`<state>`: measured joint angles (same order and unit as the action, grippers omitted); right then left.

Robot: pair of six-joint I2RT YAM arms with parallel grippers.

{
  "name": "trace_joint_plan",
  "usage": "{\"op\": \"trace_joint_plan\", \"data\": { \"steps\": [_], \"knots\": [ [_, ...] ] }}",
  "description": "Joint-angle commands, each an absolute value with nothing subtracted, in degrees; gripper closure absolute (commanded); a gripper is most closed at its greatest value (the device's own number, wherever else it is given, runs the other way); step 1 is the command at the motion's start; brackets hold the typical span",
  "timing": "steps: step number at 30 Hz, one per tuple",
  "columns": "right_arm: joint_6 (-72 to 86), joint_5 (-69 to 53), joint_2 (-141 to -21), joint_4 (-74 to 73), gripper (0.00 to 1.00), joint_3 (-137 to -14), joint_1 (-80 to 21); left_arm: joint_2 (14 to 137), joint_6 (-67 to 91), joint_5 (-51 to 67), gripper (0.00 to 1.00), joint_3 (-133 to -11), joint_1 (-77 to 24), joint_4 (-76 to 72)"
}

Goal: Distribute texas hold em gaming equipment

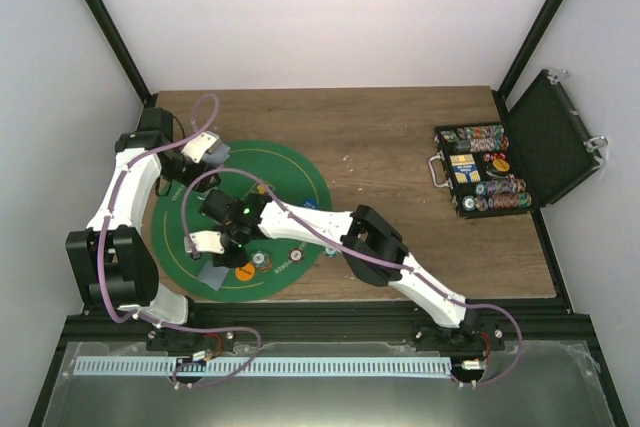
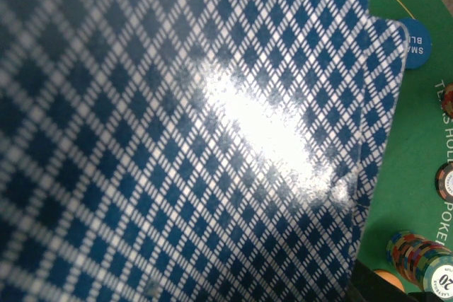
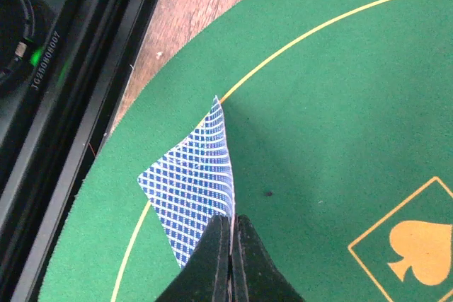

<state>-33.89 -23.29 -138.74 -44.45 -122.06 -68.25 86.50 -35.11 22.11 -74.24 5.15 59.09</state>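
Observation:
My right gripper (image 3: 231, 225) is shut on one playing card (image 3: 191, 185) with a blue-checked back. The card is tilted over the near rim of the green mat (image 3: 340, 90). In the top view this gripper (image 1: 208, 257) is at the mat's near left, with the card (image 1: 214, 277) below it. My left gripper (image 1: 205, 152) is at the mat's far left and holds a deck of cards (image 1: 218, 154). Their backs (image 2: 177, 139) fill the left wrist view and hide the fingers. An orange chip (image 1: 243, 270) and two more chips (image 1: 263, 264) lie on the mat.
An open black case (image 1: 550, 142) with rows of chips (image 1: 487, 169) sits at the far right on the wooden table. The left wrist view shows a blue chip (image 2: 413, 42) and a chip stack (image 2: 417, 256) on the mat. A black rail (image 3: 64, 104) borders the table.

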Motion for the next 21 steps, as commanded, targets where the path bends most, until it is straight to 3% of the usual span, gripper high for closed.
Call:
{"op": "trace_joint_plan", "data": {
  "steps": [1,21],
  "knots": [
    [-38.00,-22.28,-139.49,-42.45,0.99,-120.52,-68.94,86.38,-35.34,22.56,0.55,-75.38,5.31,59.06],
    [-48.64,-27.24,-139.49,-42.56,0.99,-118.61,-70.65,86.67,-35.52,23.29,0.55,-74.72,5.28,58.88]
  ]
}}
